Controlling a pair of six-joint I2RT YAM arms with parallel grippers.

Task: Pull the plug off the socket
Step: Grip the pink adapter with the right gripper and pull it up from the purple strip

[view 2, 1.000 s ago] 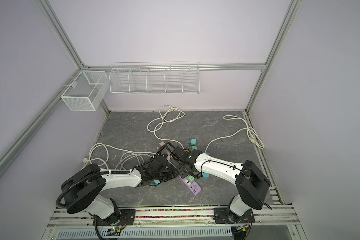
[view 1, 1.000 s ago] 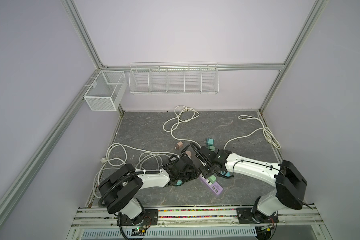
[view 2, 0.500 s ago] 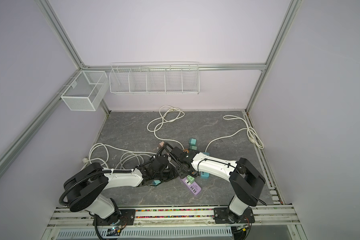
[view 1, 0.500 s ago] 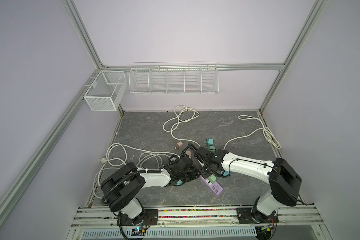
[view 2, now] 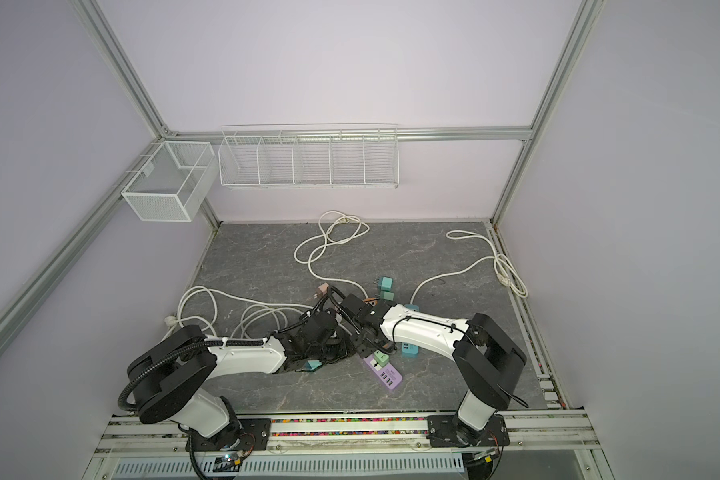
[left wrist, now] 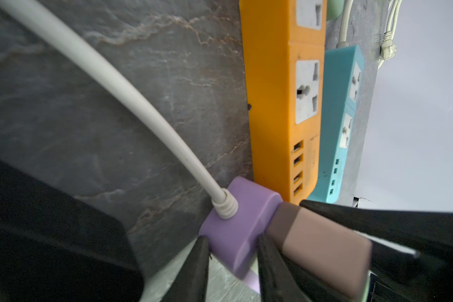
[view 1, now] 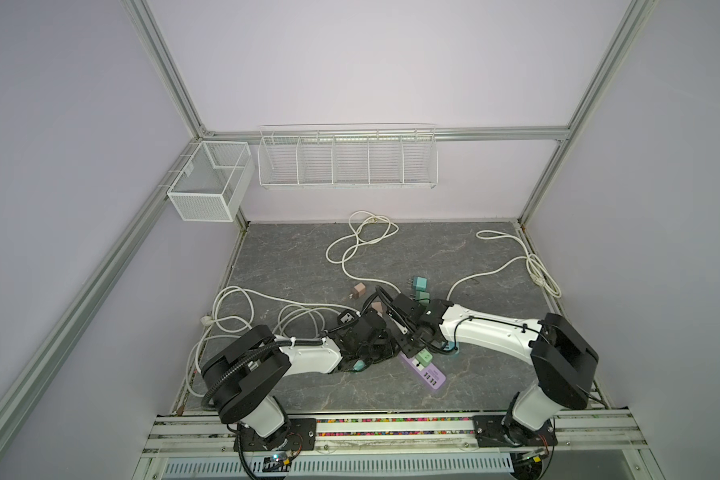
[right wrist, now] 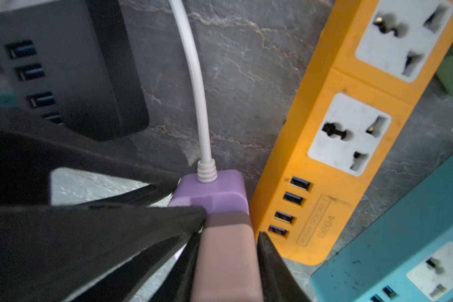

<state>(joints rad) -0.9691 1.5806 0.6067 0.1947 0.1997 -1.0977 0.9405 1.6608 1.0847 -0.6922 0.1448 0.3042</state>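
Observation:
The socket is a purple power strip (view 1: 429,372) (view 2: 387,377) lying on the grey floor, with a white cord entering its end (left wrist: 236,222) (right wrist: 209,193). A pinkish-brown plug (right wrist: 228,272) (left wrist: 317,248) sits in the strip right behind that end. My left gripper (left wrist: 233,261) (view 1: 385,347) is shut on the strip's end, one finger on each side. My right gripper (right wrist: 229,240) (view 1: 408,340) is shut on the plug, with a black finger pressed to each of its side faces. In both top views the two grippers meet and hide the plug. A green plug (view 1: 424,356) sits further along the strip.
An orange strip (left wrist: 283,104) (right wrist: 338,157) lies against the purple one, with a light-blue strip (left wrist: 338,117) (right wrist: 403,248) beyond it and a black strip (right wrist: 71,65) on the other side. Loose teal (view 1: 420,284) and brown (view 1: 357,289) plugs and white cords (view 1: 267,307) lie around.
My right gripper has shifted toward the left one and closed its jaws onto the plug. The left gripper has kept its hold on the strip's end.

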